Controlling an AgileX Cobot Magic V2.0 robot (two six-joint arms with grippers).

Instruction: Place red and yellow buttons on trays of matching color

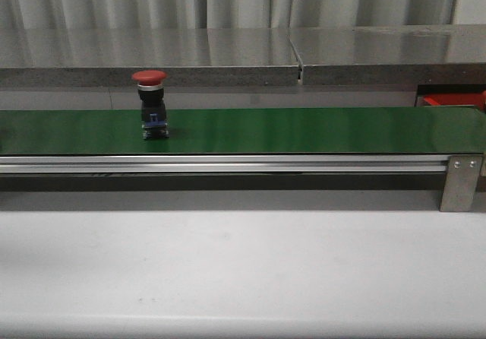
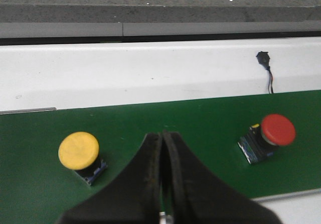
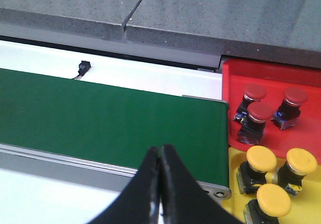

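Note:
A red button [image 1: 149, 102] stands upright on the green conveyor belt [image 1: 304, 130], left of centre. The left wrist view shows it [image 2: 271, 135] to one side of my shut left gripper [image 2: 163, 136], with a yellow button [image 2: 80, 154] on the belt at the other side. Nothing is between the left fingers. My right gripper [image 3: 160, 151] is also shut and empty, above the belt's near rail. Beside the belt's end sit the red tray [image 3: 273, 78] holding three red buttons [image 3: 260, 114] and the yellow tray [image 3: 235, 163] holding three yellow buttons [image 3: 261, 159].
A grey stone counter [image 1: 228, 50] runs behind the belt. The belt's aluminium rail [image 1: 228, 164] and end bracket [image 1: 460, 183] edge the white table [image 1: 243, 270]. A small black connector [image 3: 83, 66] lies on the white strip behind the belt.

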